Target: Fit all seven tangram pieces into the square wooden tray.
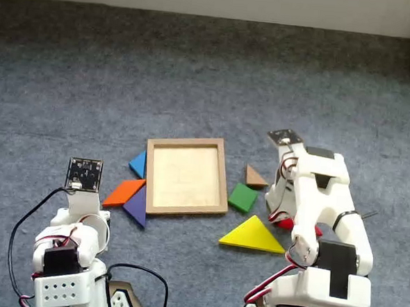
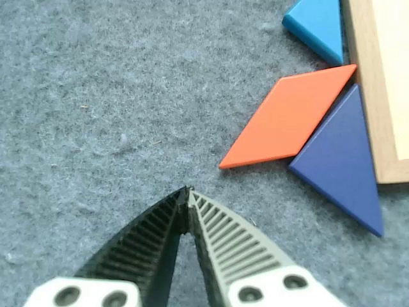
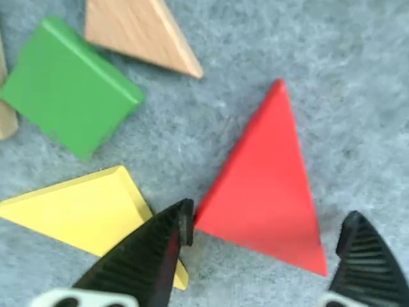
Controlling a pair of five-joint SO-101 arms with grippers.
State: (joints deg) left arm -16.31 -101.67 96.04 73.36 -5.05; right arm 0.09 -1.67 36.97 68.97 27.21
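Note:
The square wooden tray (image 1: 185,208) lies empty in the middle of the grey carpet. A blue triangle (image 1: 138,164), an orange parallelogram (image 1: 124,192) and a purple triangle (image 1: 138,206) lie against its left side. On its right are a wood-coloured triangle (image 1: 255,176), a green square (image 1: 243,197) and a yellow triangle (image 1: 253,235). My right gripper (image 3: 267,231) is open, its fingers straddling the wide end of a red triangle (image 3: 265,185). My left gripper (image 2: 187,198) is shut over bare carpet, short of the orange parallelogram (image 2: 287,115).
Grey carpet covers the whole work area, with a pale wall strip (image 1: 214,1) along the far edge. Wide open carpet lies beyond the tray and at the far left. Black cables (image 1: 141,278) trail by the arm bases at the near edge.

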